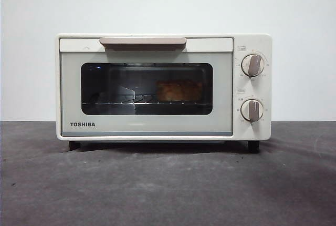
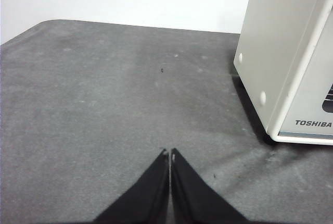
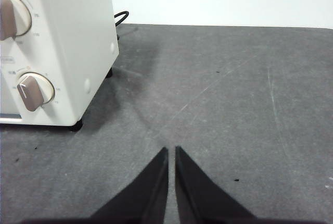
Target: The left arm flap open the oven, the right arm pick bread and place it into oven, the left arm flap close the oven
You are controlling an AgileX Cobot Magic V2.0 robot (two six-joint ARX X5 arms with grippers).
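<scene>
Cream-white oven [image 1: 163, 86] with door up, bread [image 1: 178, 90] dim behind dark glass on the rack, right of centre, left gripper [image 2: 169, 153] pressed together over grey table [image 2: 104, 104], oven cropped, right gripper [image 3: 171, 151] nearly together, bread unseen.

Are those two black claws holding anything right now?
No, nothing. The left gripper and right gripper are both shut and empty over the table. The bread lies inside the closed oven.
</scene>
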